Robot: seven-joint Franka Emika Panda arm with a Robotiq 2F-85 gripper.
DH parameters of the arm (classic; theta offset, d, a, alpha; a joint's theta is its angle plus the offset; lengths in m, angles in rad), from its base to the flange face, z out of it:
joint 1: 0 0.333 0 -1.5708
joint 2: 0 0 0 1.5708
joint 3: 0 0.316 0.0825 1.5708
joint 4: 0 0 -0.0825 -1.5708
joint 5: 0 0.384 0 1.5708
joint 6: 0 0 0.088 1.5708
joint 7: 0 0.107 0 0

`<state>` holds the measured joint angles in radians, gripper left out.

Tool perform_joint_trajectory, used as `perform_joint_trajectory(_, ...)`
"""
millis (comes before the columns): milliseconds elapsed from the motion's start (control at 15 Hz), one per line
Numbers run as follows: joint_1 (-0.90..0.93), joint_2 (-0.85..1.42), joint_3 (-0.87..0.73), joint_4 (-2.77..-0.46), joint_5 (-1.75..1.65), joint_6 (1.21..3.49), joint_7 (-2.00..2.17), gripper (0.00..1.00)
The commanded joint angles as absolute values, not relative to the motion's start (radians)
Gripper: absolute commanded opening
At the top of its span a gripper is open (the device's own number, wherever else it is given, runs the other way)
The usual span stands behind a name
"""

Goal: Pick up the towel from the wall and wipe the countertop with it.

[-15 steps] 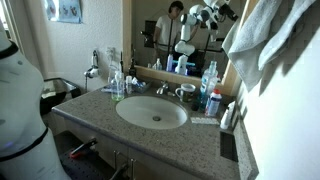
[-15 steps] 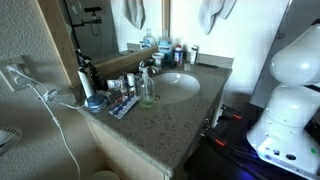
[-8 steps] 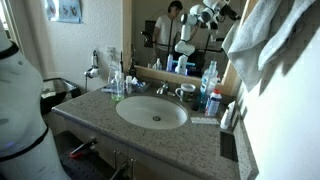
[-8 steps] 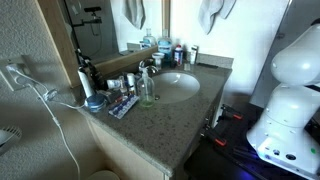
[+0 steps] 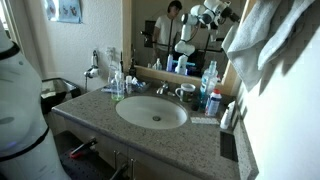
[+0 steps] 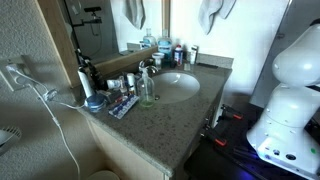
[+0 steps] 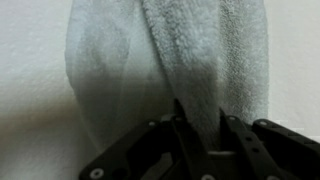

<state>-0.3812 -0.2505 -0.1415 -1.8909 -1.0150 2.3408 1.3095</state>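
The pale grey towel [image 7: 150, 60] hangs in folds against the white wall [image 7: 30, 80] and fills most of the wrist view. My gripper [image 7: 200, 112] comes up from below, and a thick fold of the towel fills the gap between its two dark fingers [image 7: 178, 118], which press on it from both sides. In both exterior views the towel [image 5: 255, 35] [image 6: 215, 12] hangs high beside the mirror, above the speckled granite countertop [image 5: 100, 122] [image 6: 175, 125]. The gripper itself is hidden there.
An oval white sink [image 5: 152, 110] [image 6: 178, 87] sits in the countertop, with a faucet [image 5: 162, 88] behind it. Bottles and toiletries [image 5: 208, 88] [image 6: 125, 90] crowd the back edge and corner. A large mirror [image 5: 170, 30] reflects the arm. The white robot body [image 6: 295, 75] stands beside the counter.
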Motion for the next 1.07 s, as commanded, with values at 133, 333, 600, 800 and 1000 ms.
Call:
perform_joint_trajectory(133, -0.345, -0.264, -0.157, -1.877, -1.045, 2.318, 1.389, 0.04)
perform_joint_trajectory(333, -0.336, -0.281, -0.148, -1.851, -1.079, 2.330, 1.459, 0.08)
perform_joint_trajectory(600, -0.319, -0.299, -0.135, -1.792, -1.159, 2.315, 1.545, 0.08)
perform_joint_trajectory(800, -0.287, -0.311, -0.134, -1.765, -1.179, 2.337, 1.548, 0.08)
perform_joint_trajectory(1000, -0.208, -0.326, -0.168, -1.793, -1.020, 2.432, 1.415, 0.08)
